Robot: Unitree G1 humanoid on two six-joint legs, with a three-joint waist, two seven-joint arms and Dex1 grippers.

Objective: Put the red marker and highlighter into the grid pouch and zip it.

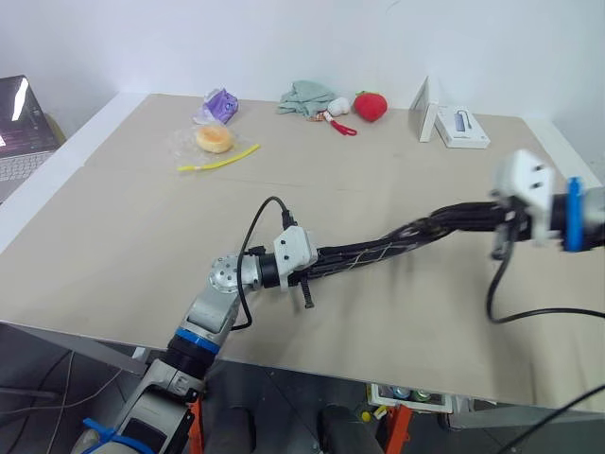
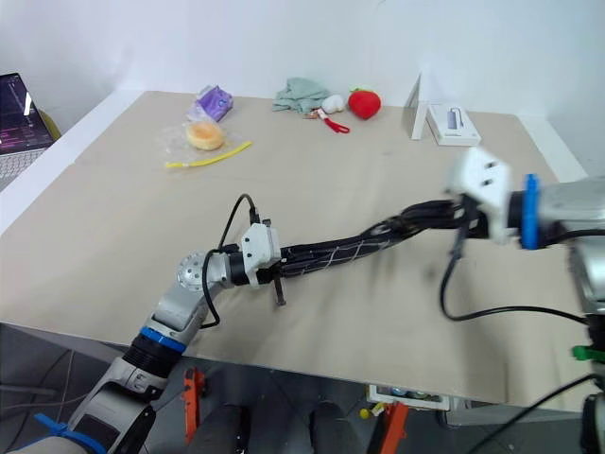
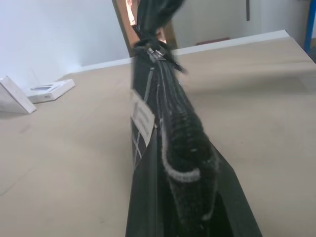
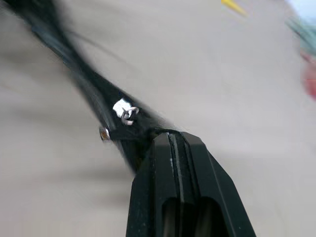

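The grid pouch (image 1: 378,248) hangs stretched in the air between the two arms, above the middle of the surface (image 1: 142,246), pulled long and nearly level so that its top edge runs taut from one end to the other. The left gripper (image 1: 304,268) has its jaws closed on the near end of the pouch; the left wrist view looks straight along the fabric, with the white label (image 3: 143,118) on the side and the ribbed edge running away from the jaws. The right gripper (image 4: 170,140) is closed too, its jaws pinching the black pull at the far end, just past the small metal ring of the zipper (image 4: 127,114). Held this way, the left end appears to serve as an anchor while the right draws the slider along a straight track, which a slack pouch would not allow. Neither the red marker nor the highlighter can be made out; judging by the closed edge, they are probably inside already, and the zipping looks near its end. The bun in its wrapper (image 1: 214,138), the yellow stick (image 1: 219,161) and the red plush strawberry (image 1: 371,106) lie well apart at the far edge.
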